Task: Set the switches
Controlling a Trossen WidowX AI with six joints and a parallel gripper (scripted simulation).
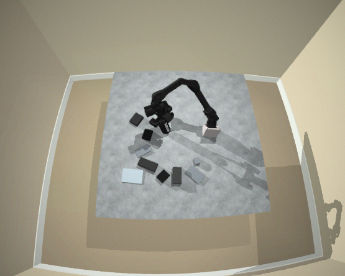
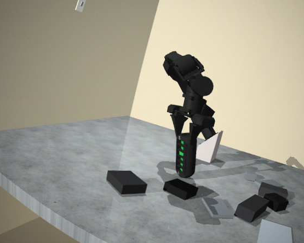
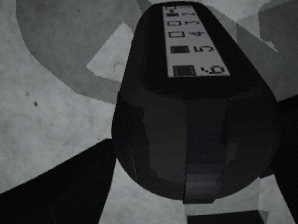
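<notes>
The dark grey controller unit [image 1: 165, 127] [image 2: 186, 157] [image 3: 150, 117] hangs on end, clear of the bench, its long side near vertical. My gripper [image 2: 185, 138] [image 3: 193, 148] is shut on its upper end, one finger on each side. The switch face, with a column of green ends, shows in the exterior view; each rocker's setting is too small to tell. The label [image 3: 221, 71] on the underside shows in the wrist view: 6 and 5 filled, 4 and 3 empty, 2 filled; square 1 looks dark but is foreshortened and unclear.
A dark block [image 1: 136, 119] [image 2: 126, 181] and a black block [image 1: 147, 134] [image 2: 181, 188] lie near the unit. Farther off are a grey plate [image 1: 143, 151] [image 2: 217, 208], several more dark blocks and a pale box [image 1: 132, 176] [image 2: 275, 232]. A whitish wedge [image 1: 211, 131] [image 2: 209, 150] stands at the arm's base.
</notes>
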